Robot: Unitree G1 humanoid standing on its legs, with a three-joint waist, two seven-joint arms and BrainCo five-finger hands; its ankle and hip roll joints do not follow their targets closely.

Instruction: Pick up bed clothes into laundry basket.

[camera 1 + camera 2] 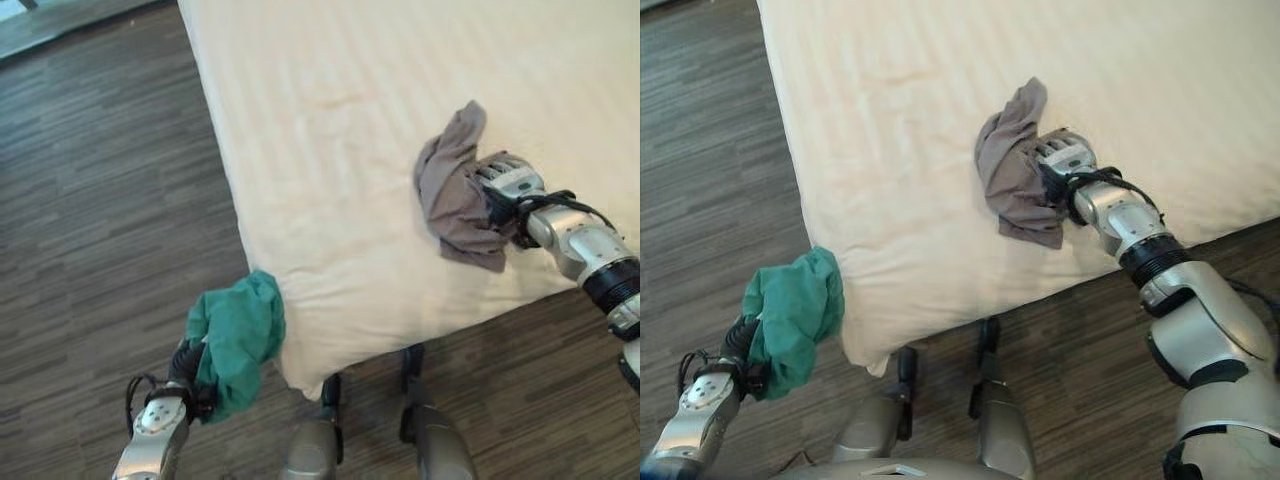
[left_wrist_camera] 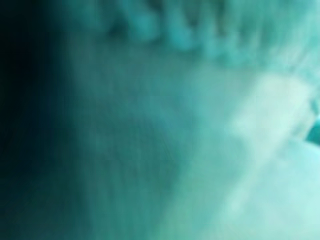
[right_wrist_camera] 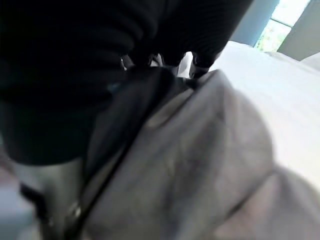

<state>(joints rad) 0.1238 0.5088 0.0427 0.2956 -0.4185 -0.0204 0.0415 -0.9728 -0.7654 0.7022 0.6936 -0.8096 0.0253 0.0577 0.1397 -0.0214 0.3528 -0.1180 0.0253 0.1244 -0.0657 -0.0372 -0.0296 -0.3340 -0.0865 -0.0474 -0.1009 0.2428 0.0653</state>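
Note:
A green cloth [image 1: 240, 335] hangs bunched over my left hand [image 1: 185, 365], held above the floor beside the bed's near corner. The same green cloth [image 2: 175, 125] lies right against the left wrist camera. A crumpled grey cloth [image 1: 450, 190] sits on the white bed [image 1: 330, 110] near its front edge. My right hand [image 1: 505, 180] is at that cloth's right side, fingers spread on it, with one end of the fabric pulled up in a peak. In the right wrist view the grey cloth [image 3: 210, 150] bunches just past the hand's dark cover [image 3: 75, 50].
The bed's left edge and rounded near corner [image 1: 300, 375] border dark wood-look flooring [image 1: 100, 200], which runs to the left and in front of the bed. A paler strip of floor [image 1: 60, 25] lies at the far left.

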